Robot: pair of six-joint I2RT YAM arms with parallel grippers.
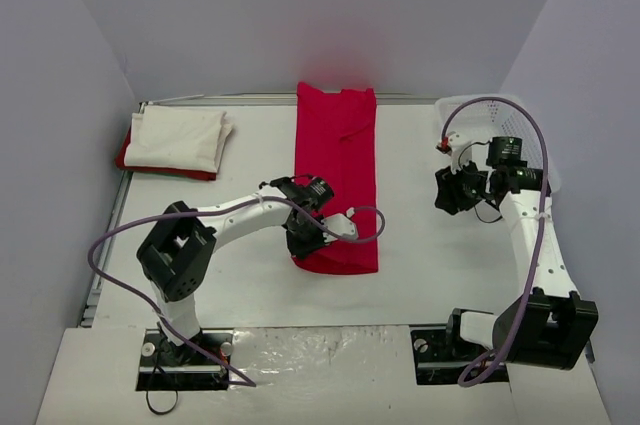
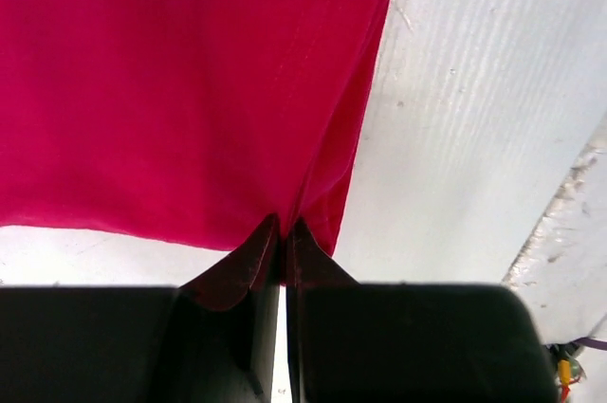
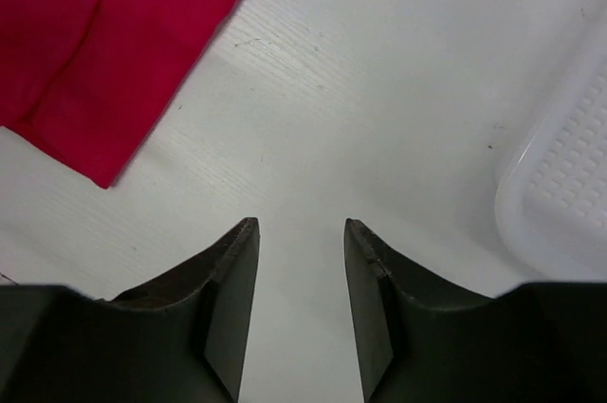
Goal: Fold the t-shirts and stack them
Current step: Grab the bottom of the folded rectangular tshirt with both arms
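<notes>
Red t-shirt [image 1: 337, 145] corner pinched in left claw [image 2: 285, 229] (near end).

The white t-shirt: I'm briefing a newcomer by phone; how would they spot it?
Start at the table's far left corner. The white t-shirt lies folded there on top of a folded red one. It is the only white cloth; the other shirt, a long red strip, lies mid-table.

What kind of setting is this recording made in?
Probably a robotics lab cell: a white table boxed in by plain grey panels, two arms bolted at its edge, plus a red t-shirt, a folded stack and a basket.
</notes>
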